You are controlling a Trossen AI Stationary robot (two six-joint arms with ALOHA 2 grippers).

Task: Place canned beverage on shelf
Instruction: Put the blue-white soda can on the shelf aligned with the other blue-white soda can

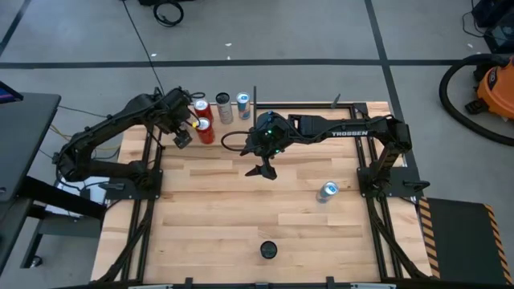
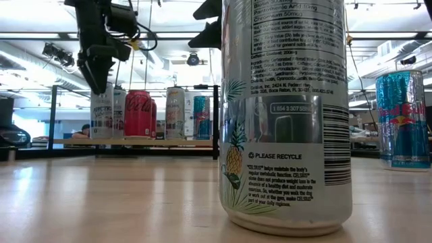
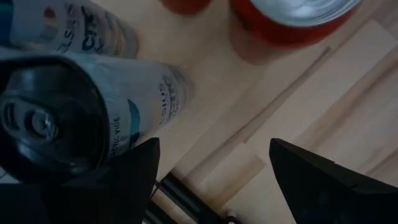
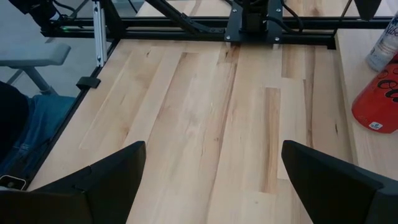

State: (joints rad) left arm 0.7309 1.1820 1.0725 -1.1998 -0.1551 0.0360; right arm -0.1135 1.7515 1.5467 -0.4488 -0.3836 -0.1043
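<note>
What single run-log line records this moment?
left hand: open, above shelf by cans | right hand: open, empty, mid-table | blue can: on table, untouched

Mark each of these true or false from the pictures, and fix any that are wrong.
1. The left gripper is above the shelf, by the cans. True.
2. The right gripper is closed on a can. False: it is open and empty, over bare tabletop near the middle.
3. A blue and silver can stands on the tabletop near the right arm's base. True.
4. Every can is already on the shelf. False: that blue and silver can and a dark-topped can near the front edge are still on the tabletop.
5. A red can stands on the shelf. True.
</note>
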